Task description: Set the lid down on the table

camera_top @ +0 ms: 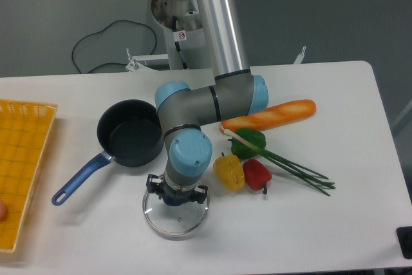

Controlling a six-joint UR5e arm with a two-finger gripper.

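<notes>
Low in the frame's centre, my end effector [176, 198] grips the lid [175, 214] just above the desk [322, 236]; letting go early could crack the glass.

Gripper [176, 199] fingertips and lid knob concealed beneath wrist housing, jaw state indeterminate, lid [176, 216] upper portion covered at 12 o'clock, yellow tray [22, 159] truncated by frame edge at 9 o'clock, dark object [404, 241] cropped at 4 o'clock
</notes>
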